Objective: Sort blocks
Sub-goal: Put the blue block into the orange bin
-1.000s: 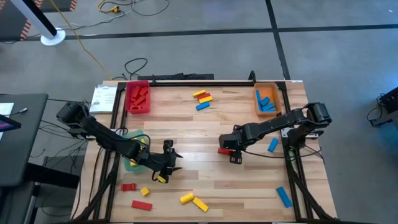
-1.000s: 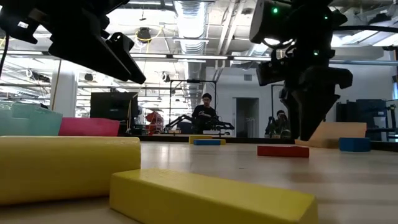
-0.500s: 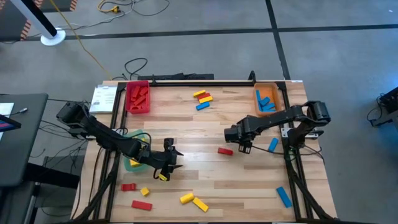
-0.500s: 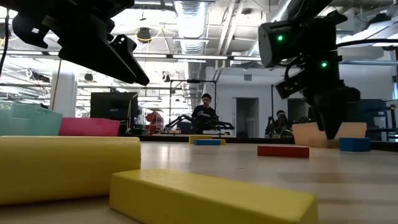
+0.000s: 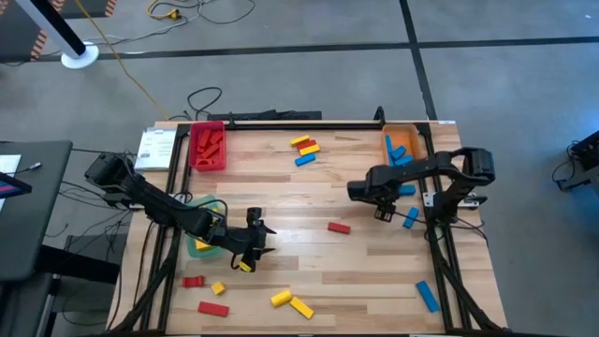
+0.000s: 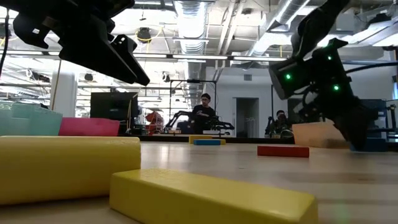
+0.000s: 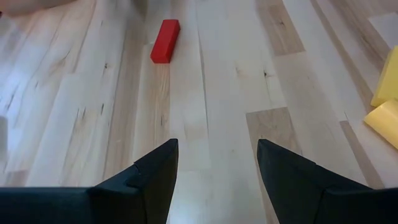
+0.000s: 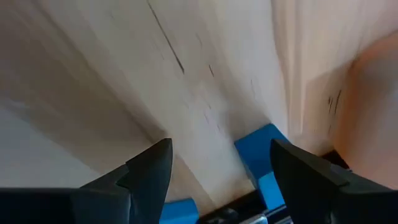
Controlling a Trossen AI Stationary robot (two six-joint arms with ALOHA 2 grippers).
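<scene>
Small blocks lie flat on the wooden table: a red block (image 5: 339, 227) mid-table, a blue block (image 5: 410, 217) near the right edge, and a yellow, red and blue cluster (image 5: 304, 150) at the far side. My right gripper (image 5: 384, 214) hangs open, pointing steeply down, just left of the blue block (image 8: 260, 155), which shows close by one fingertip. It touches nothing. My left gripper (image 5: 266, 241) waits open above the table's near left part, with bare wood between its fingers (image 7: 217, 146) and the red block (image 7: 165, 40) ahead of it.
A red tray (image 5: 207, 145) holding red blocks stands far left, and an orange tray (image 5: 401, 150) holding blue blocks far right. A green tray (image 5: 199, 245) sits under my left arm. Yellow blocks (image 5: 291, 301), red blocks (image 5: 213, 308) and a blue block (image 5: 427, 296) lie near the front edge.
My right gripper has left the spot beside the red block. It has gone toward the table's right edge, sunk a little and tilted away from straight down, ending beside the blue block. It has stayed open. The red block lies where it was.
</scene>
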